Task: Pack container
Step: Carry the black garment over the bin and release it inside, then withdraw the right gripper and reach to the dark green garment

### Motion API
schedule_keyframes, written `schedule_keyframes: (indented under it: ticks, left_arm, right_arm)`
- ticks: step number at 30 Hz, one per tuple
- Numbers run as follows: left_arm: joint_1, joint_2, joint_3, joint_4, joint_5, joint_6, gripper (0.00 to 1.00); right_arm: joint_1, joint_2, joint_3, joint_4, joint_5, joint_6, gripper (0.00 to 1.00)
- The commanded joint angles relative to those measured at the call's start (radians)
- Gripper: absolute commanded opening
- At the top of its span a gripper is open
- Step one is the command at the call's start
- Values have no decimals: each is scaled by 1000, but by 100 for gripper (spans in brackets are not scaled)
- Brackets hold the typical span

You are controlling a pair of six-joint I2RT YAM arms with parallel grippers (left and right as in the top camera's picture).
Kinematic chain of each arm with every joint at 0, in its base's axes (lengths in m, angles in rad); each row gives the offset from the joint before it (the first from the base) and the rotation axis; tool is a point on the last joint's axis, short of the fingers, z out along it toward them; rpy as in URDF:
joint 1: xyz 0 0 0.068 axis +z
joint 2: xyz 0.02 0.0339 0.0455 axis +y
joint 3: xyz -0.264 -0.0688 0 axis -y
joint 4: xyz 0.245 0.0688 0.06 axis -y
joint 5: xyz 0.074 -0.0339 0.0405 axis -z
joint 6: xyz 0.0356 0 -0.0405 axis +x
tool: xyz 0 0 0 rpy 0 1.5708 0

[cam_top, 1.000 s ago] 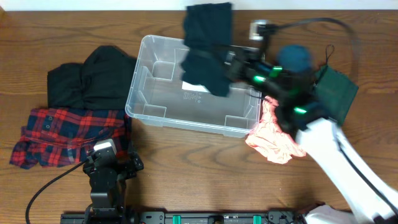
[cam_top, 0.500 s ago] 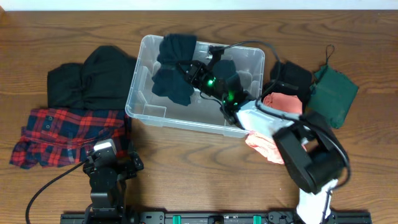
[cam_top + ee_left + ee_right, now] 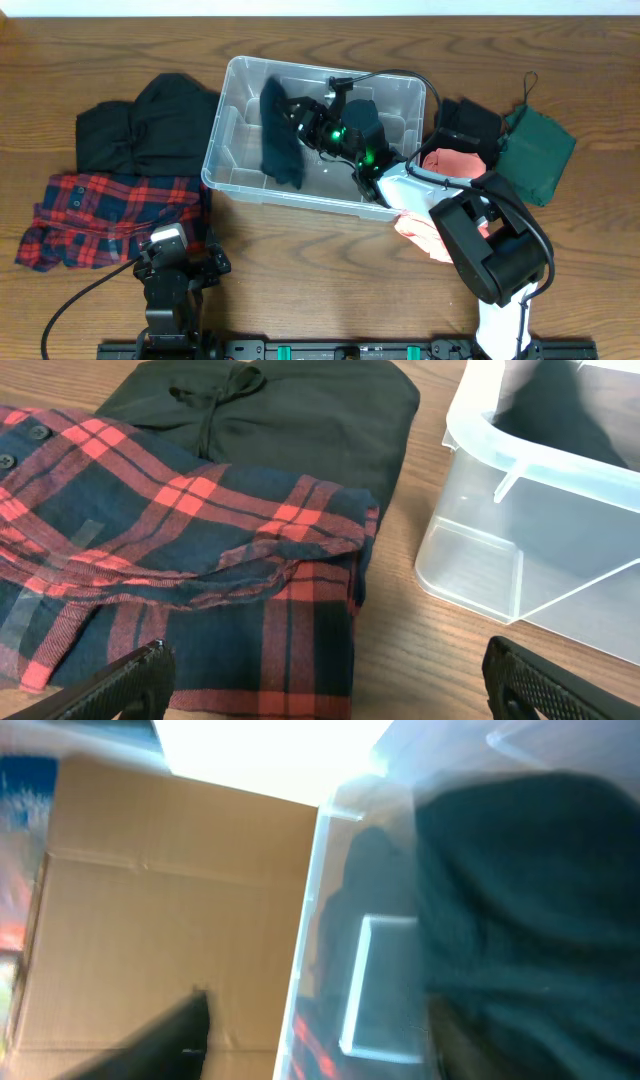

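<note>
The container (image 3: 216, 150) is a clear plastic tub at the middle back of the table. A dark teal garment (image 3: 278, 140) lies bunched inside its left half. My right gripper (image 3: 298, 112) reaches into the tub just beside that garment, and its jaws stand apart. In the blurred right wrist view, the garment (image 3: 530, 890) fills the right side by one finger and the tub wall (image 3: 305, 970) runs between the fingers. My left gripper (image 3: 185, 258) rests open near the front left. Its wrist view shows the tub corner (image 3: 520, 510) and the garment (image 3: 560, 410) inside.
A black garment (image 3: 150, 125) and a red plaid shirt (image 3: 110, 215) lie left of the tub. To its right are a pink garment (image 3: 440, 235), a black one (image 3: 470, 120) and a green one (image 3: 535, 150). The right arm (image 3: 490, 250) crosses the front right.
The right gripper carried the dark teal garment from above the tub's back rim down into the tub and its jaws opened. The left arm has stayed still.
</note>
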State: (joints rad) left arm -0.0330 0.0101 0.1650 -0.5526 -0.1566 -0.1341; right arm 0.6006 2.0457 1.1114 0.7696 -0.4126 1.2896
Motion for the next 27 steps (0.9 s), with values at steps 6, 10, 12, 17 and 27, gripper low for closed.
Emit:
schedule_keyframes:
  ticks: [6,10,12,17,27]
  left_arm:
    - [2,-7,-16,1,-1,2,98]
    - [2,-7,-16,2,-1,2,98]
    - [2,-7,-16,2,-1,2,98]
    - [2,-7,-16,1,-1,2,98]
    - [2,-7,-16,1,-1,2,98]
  right_arm:
    - [-110,-39,8,55,-222,-77,78]
    - [-175,-99,8,46,-326,-148,79]
    - [-199,-141,8,33,-391,-203,79]
    - [-276,-283,8,-208,-494,-455,99]
    - [-585,-641,27,-1215,134,-880,99]
